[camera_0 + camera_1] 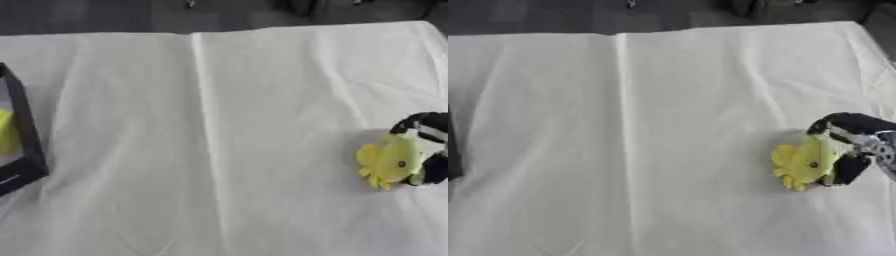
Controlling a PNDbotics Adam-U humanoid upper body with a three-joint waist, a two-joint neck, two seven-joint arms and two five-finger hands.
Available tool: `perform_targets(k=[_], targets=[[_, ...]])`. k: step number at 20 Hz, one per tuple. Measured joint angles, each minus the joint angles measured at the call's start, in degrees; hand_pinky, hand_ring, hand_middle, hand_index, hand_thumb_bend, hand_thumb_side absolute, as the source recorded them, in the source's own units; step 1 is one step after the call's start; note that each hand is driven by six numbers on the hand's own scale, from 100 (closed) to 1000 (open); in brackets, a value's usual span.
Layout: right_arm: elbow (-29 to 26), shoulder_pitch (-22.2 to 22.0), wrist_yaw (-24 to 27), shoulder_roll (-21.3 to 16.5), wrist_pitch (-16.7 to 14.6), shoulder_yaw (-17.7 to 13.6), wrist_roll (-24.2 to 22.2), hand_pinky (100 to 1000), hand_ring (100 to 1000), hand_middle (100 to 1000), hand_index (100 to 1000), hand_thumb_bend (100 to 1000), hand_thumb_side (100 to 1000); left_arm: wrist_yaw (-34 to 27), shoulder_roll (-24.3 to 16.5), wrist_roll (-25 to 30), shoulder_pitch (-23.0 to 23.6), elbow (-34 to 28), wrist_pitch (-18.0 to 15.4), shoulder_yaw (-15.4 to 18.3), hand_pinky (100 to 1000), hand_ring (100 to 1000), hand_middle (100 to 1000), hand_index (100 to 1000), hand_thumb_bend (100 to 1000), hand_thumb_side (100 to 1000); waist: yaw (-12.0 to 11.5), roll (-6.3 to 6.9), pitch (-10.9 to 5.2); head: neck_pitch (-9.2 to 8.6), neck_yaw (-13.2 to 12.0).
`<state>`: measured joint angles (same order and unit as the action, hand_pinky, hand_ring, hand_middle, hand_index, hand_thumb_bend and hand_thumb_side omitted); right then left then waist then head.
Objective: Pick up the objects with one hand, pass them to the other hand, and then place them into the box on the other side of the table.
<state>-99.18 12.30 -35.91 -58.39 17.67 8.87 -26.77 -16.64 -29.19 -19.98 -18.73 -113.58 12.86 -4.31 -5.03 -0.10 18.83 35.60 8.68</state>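
Right robot hand (852, 145), at the counter's right edge, has its black fingers open round one yellow toy (801, 161), soft-looking, rounded, with a small dark eye and lobed edges, resting on the cloth (219, 125). One black-walled box (24, 135) sits at the left edge; something yellow (7, 131) shows inside it. The white cloth is creased, with one long fold down its middle.

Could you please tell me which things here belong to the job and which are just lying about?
Job:
yellow toy, by the right hand
black box at the left edge, something yellow already inside

Just there:
white cloth covering the table
dark shapes along the far edge, unclear
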Motion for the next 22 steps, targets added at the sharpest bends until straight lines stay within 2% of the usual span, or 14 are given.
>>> perform_targets(k=[4,5,9,13,18,22], targets=[[-0.37,-0.66,2.29,0.37,0.00,0.05,1.69,872,751,557,567,272,100,0.00,0.01,0.00,0.01,0.00,0.03,0.00,873,731,763,735,100,742,0.02,0.01,0.00,0.00,-0.05],[-0.52,-0.84,3.28,0.57,0.33,0.04,2.53,858,711,495,497,307,100,0.01,0.01,0.00,0.02,0.00,0.04,0.00,873,730,762,734,100,741,0.02,0.02,0.00,0.00,-0.08],[-2.19,-1.54,7.51,1.09,3.11,-0.82,7.57,829,634,394,386,363,100,0.07,0.01,-0.02,0.06,0.00,0.05,0.02,872,729,757,731,100,737,0.05,0.01,0.00,0.00,-0.60],[-5.97,-1.74,9.68,1.32,6.33,-3.25,11.93,808,608,392,386,353,100,0.33,0.00,-0.25,0.21,0.00,0.21,0.06,872,729,753,729,100,737,0.33,-0.01,0.00,-0.01,-1.54],[-12.65,-0.66,9.16,2.28,10.18,-7.51,15.17,795,589,406,390,329,100,0.53,-0.03,-0.34,0.32,0.00,0.29,0.38,876,730,757,731,100,737,0.45,-0.17,-0.02,-0.02,-3.47],[-14.22,2.58,8.61,2.42,10.58,-7.99,18.20,764,557,428,387,287,100,0.53,-0.12,-0.47,-0.26,0.00,0.46,0.37,878,735,763,747,100,737,0.28,-0.34,-0.12,-0.02,-4.75]])
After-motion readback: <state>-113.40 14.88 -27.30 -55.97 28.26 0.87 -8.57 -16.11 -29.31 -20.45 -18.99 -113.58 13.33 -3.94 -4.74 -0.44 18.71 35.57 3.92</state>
